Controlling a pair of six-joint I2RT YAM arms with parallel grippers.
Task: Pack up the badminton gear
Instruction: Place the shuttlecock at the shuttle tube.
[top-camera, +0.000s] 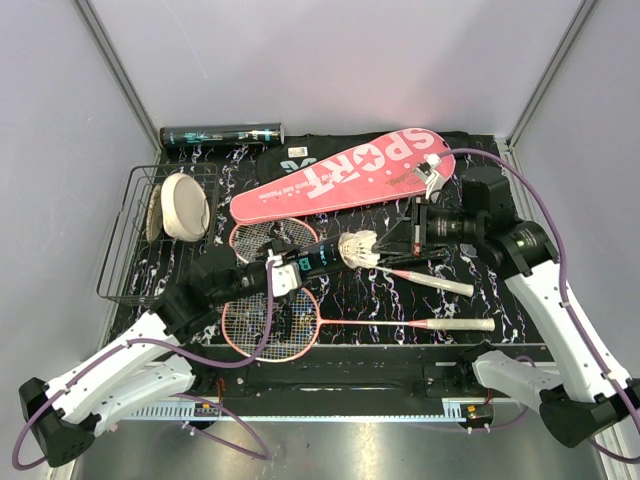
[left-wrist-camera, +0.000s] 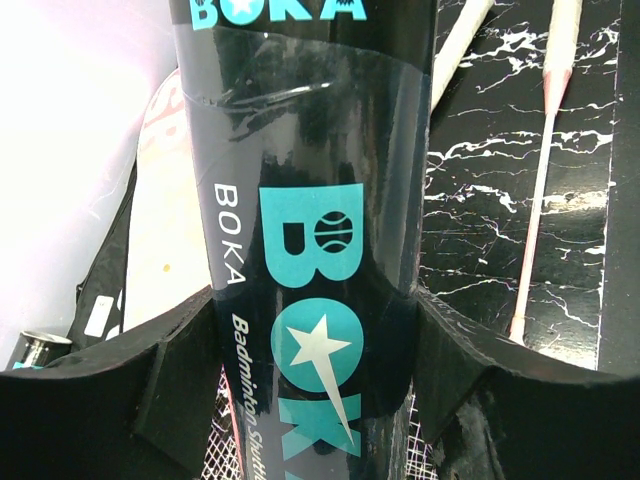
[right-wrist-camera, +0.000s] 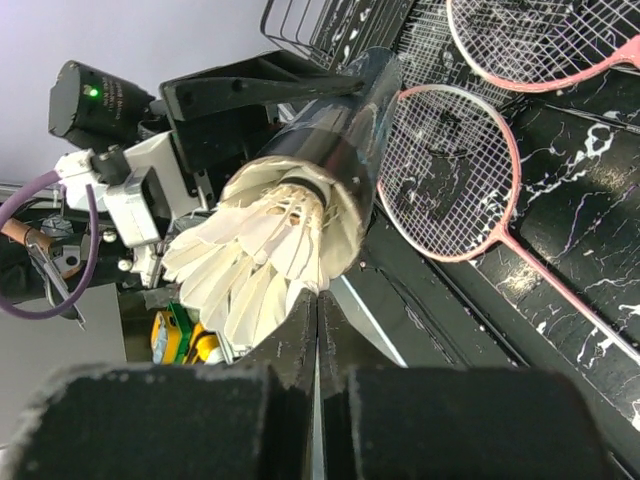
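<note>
wire basket (top-camera: 120, 250): far left of the table, black, with a cream round disc (top-camera: 185, 205) leaning inside it.
back tube (top-camera: 222, 133): dark with teal print, lying along the back edge, beyond the basket, well apart from both arms.
left gripper (top-camera: 275, 275): grasping the BOKA tube (top-camera: 318, 260). In the wrist view both pads (left-wrist-camera: 150, 390) press the tube's (left-wrist-camera: 310, 250) sides.
BOKA tube: held off the table, roughly level, over the racket heads, open end toward the right arm.
upper racket (top-camera: 262, 238): pink frame, head partly under the held tube, white handle running out to the right.
lower racket (top-camera: 380, 322): flat on the table, nearer the arm bases. Head is below the left gripper, white handle points right.
black bag (top-camera: 290, 155): at the back, mostly covered by the case.
pink "SPORT" case (top-camera: 345, 175): lies diagonally on the bag, wide end back-right.
shuttlecocks (top-camera: 358, 247): white feather stack poking out of the tube's open end. In the right wrist view, skirts (right-wrist-camera: 270, 250) fan toward the camera.
right gripper (top-camera: 388, 254): clenched, fingers (right-wrist-camera: 316, 330) pressed together, tips right at the feather skirt. Can't tell if a feather edge is pinched.
table (top-camera: 500, 300): black marbled top.
</note>
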